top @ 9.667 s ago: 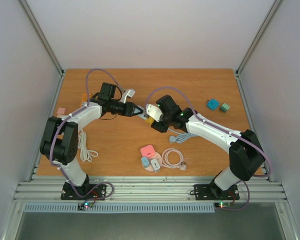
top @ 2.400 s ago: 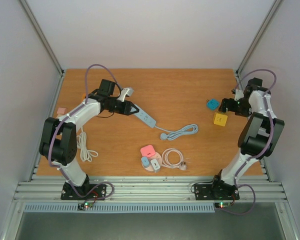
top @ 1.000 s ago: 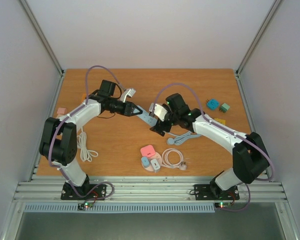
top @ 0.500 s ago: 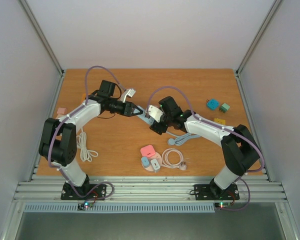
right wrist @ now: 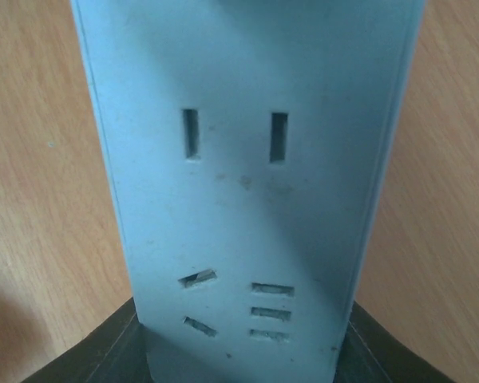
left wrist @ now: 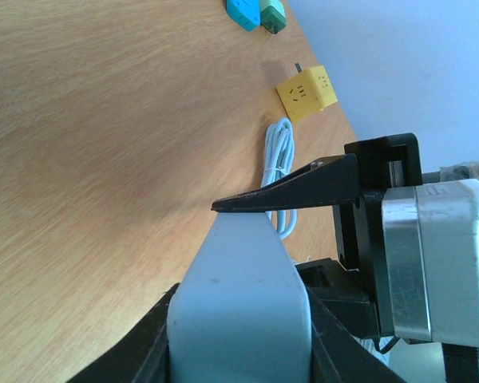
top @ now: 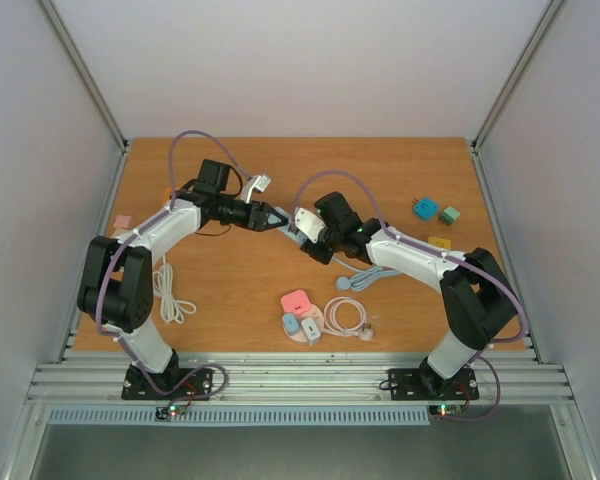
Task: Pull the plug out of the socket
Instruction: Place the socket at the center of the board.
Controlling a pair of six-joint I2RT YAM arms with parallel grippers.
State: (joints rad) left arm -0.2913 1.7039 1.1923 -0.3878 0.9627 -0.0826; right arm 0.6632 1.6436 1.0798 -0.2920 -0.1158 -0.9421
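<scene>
The socket is a pale blue power strip (top: 290, 231) (left wrist: 239, 287) (right wrist: 247, 159), held off the table between both arms. My left gripper (top: 276, 217) (left wrist: 239, 323) is opening at one end, its fingers on both sides. My right gripper (top: 303, 233) (right wrist: 243, 347) is shut on the other end, and the slots facing its camera are empty. One right finger (left wrist: 303, 186) lies across the strip's far end in the left wrist view. The plug, a yellow cube (left wrist: 306, 92) (top: 440, 242), lies on the table to the right, apart from the strip.
The strip's pale blue cord (top: 365, 277) (left wrist: 279, 159) is bundled under the right arm. A teal cube (top: 425, 208) and a green cube (top: 450, 215) sit far right. Pink and white chargers (top: 298, 305) and a coiled white cable (top: 347, 317) lie in front. A white cord (top: 170, 295) lies left.
My right gripper has moved down a little and its jaws have gone from wide open to closed on the strip. The left arm has held its place.
</scene>
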